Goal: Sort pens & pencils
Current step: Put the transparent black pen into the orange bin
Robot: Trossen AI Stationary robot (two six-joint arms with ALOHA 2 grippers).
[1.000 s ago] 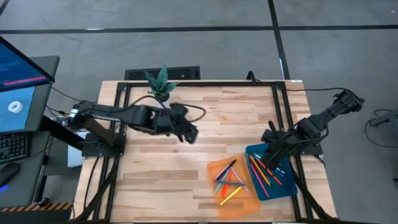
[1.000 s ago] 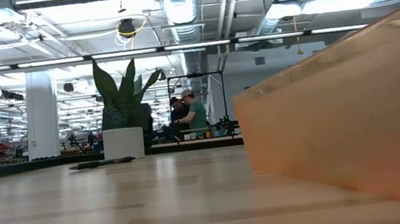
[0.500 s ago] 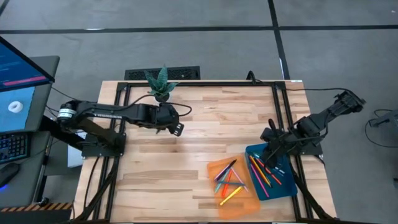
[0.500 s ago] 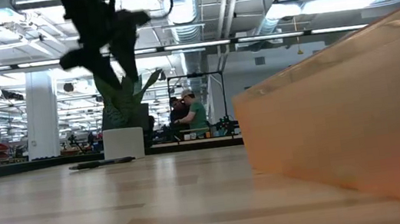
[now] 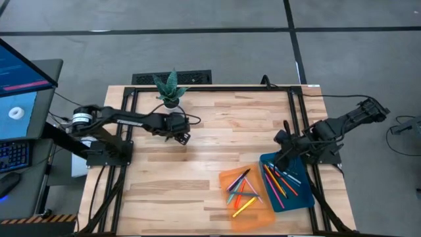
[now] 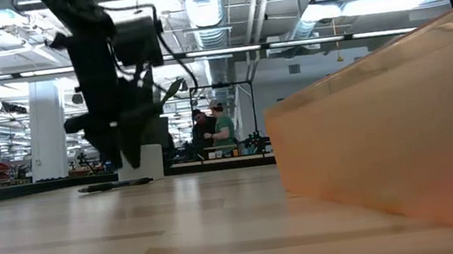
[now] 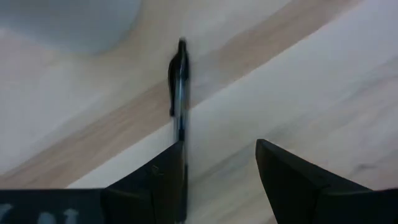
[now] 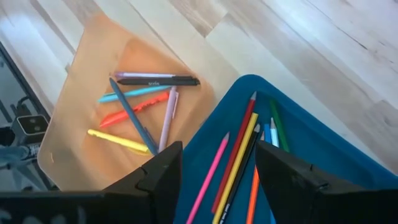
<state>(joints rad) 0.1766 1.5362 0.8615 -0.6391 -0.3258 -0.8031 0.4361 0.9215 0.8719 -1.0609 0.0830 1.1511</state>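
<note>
A black pen (image 7: pixel 179 81) lies flat on the wood by the white plant pot (image 6: pixel 139 162); the low view shows the pen (image 6: pixel 116 184) too. My left gripper (image 7: pixel 221 149) hangs open just above its near end, fingers pointing down (image 6: pixel 125 153). Whether a finger touches the pen I cannot tell. My right gripper (image 8: pixel 217 155) is open and hovers over the far end of the blue tray (image 5: pixel 302 194). Several pencils (image 5: pixel 279 181) lie in that tray. Several pens (image 5: pixel 242 191) lie in the orange tray (image 5: pixel 227 181).
The potted plant (image 5: pixel 170 89) stands at the table's far edge, just beyond my left gripper (image 5: pixel 181 131). The two trays sit side by side at the near right corner. In the low view the orange tray's wall (image 6: pixel 387 150) fills the right side. People stand far off in the room.
My left gripper has swung from the table's middle toward the far left, next to the plant pot, and come down over the black pen. My right gripper has drawn back slightly from the blue tray toward the far edge.
</note>
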